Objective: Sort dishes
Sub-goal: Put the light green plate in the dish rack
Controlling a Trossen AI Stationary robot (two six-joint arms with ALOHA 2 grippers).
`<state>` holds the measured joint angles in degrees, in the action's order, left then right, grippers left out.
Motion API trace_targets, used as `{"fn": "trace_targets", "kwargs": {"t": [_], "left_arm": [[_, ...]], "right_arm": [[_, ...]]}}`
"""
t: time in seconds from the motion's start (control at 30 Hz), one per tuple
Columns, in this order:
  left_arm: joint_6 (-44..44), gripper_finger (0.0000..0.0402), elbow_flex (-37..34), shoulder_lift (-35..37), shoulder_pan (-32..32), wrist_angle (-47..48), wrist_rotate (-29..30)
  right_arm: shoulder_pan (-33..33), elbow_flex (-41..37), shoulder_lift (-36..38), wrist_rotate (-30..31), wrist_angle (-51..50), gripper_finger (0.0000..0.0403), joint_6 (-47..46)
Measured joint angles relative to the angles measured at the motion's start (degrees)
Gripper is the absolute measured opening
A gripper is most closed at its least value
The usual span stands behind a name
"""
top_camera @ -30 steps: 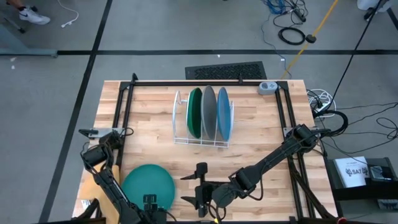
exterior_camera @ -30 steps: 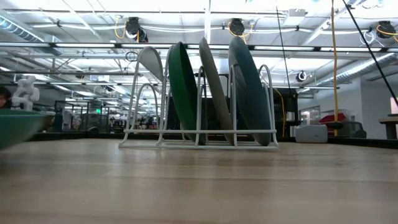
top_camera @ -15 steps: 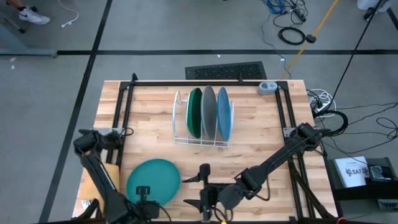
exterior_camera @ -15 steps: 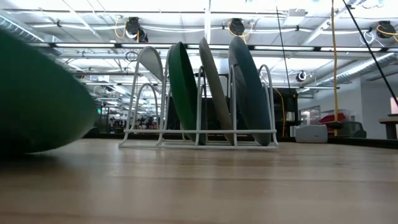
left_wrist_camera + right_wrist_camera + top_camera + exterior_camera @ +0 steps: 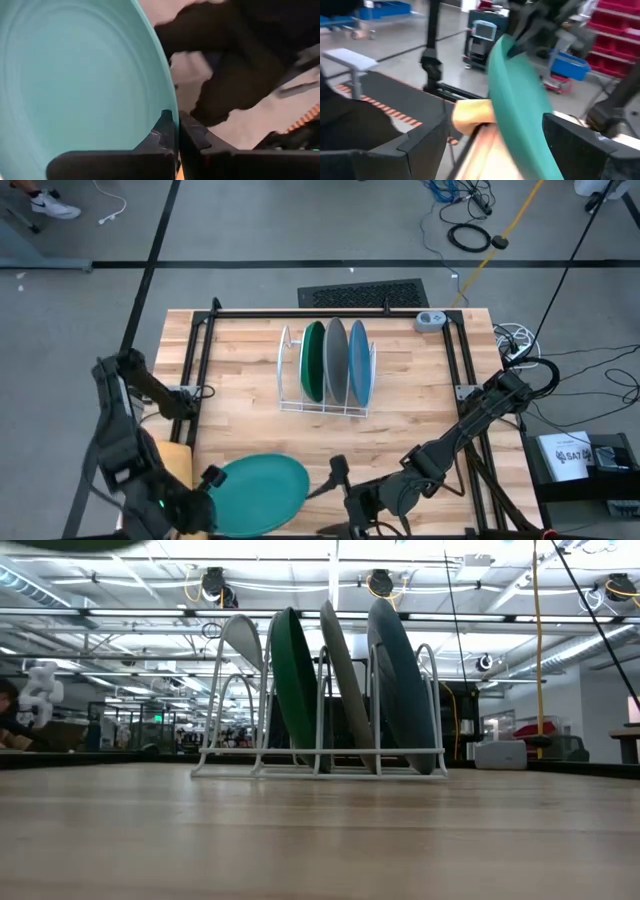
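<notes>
The left gripper (image 5: 207, 480), clamped on the teal plate (image 5: 262, 495), has lifted it at lower left, rack-bound; right gripper (image 5: 338, 480) gapes.

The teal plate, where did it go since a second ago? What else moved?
The teal plate has slid toward the table's near middle and risen clear of the low view, gripped at its rim by the left gripper. The left arm swung outward past the table's left side. The right gripper backed off to the right, open, beside the plate. The green, grey and blue plates stayed upright in the white rack.
</notes>
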<state>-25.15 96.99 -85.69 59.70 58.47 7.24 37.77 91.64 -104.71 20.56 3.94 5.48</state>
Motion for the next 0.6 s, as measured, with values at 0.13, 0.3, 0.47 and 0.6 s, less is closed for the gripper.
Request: {"fn": "trace_targets", "kwargs": {"t": [0.13, 0.3, 0.47, 0.6], "left_arm": [[5.03, 0.0, 0.09, 3.17, -1.32, -4.38, -4.28], [7.84, 0.0, 0.09, 3.43, -3.57, -6.8, -11.1], [8.05, 0.0, 0.09, 2.54, -6.1, -6.96, -14.83], [9.04, 0.0, 0.09, 2.2, -7.6, -7.01, -16.77]], "right_arm": [[-0.87, 0.0, 0.02, -1.05, -0.12, 0.0313, -1.34], [-3.08, 0.0, -0.08, -5.78, 0.17, 0.0313, -2.83], [-4.04, 0.02, -0.57, -16.94, 2.0, 0.0313, -4.39], [-4.03, 0.0, -0.72, -18.08, 1.81, 0.0313, -4.88]]}}
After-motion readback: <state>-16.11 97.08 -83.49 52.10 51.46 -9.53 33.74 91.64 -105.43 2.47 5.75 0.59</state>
